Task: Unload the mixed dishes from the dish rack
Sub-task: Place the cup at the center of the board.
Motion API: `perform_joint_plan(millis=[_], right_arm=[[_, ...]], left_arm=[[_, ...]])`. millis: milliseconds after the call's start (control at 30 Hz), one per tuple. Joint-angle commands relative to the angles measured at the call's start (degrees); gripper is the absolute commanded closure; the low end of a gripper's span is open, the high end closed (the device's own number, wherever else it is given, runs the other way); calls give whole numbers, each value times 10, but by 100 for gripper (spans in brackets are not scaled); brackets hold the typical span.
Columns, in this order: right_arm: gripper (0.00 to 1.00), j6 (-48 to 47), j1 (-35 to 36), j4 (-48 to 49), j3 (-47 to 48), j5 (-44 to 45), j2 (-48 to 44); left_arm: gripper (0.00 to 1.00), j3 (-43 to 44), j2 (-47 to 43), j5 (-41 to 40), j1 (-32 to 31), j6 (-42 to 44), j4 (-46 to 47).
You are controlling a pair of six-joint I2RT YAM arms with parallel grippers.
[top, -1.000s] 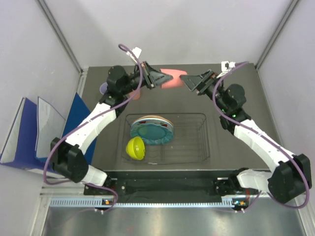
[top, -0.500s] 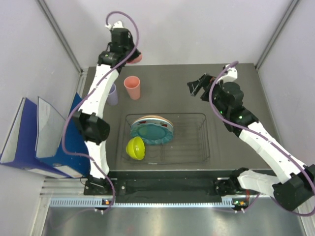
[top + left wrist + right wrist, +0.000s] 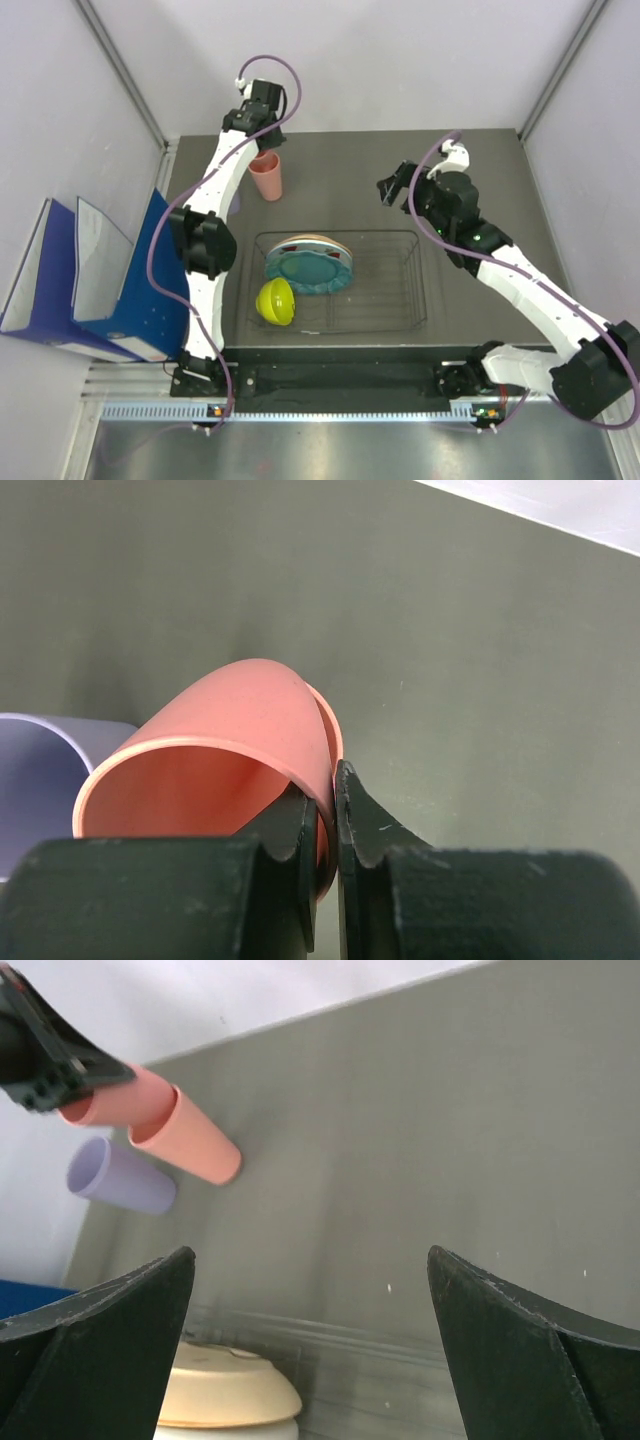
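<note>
My left gripper (image 3: 262,150) is at the back left, shut on the wall of a salmon-pink cup (image 3: 230,750), one finger inside it and one outside. A second salmon-pink cup (image 3: 268,180) stands right under it. It also shows in the right wrist view (image 3: 190,1145). The lavender cup (image 3: 40,770) is just left of them. The dish rack (image 3: 418,280) holds the teal scalloped plate (image 3: 310,268), a white plate and the peach plate (image 3: 220,1390) on edge, and the yellow-green bowl (image 3: 276,300). My right gripper (image 3: 395,185) is open and empty, above the table behind the rack.
Blue folders (image 3: 100,270) lean off the table's left side. Pale walls close in the back and both sides. The dark tabletop (image 3: 350,195) runs between the cups and my right gripper.
A second ago both grippers met at the back middle. My left gripper has since swung left with the pink cup and come down over the standing pink cup. My right gripper drew back.
</note>
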Motion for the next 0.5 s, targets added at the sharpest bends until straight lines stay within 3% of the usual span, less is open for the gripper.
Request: perform_joint_plan(millis=[0, 467], right_arm=[[0, 0, 13, 25, -9, -1, 16], [0, 4, 23, 27, -22, -5, 25]], left_arm=[[100, 4, -25, -10, -1, 13, 13], [100, -15, -25, 25, -1, 7, -18]])
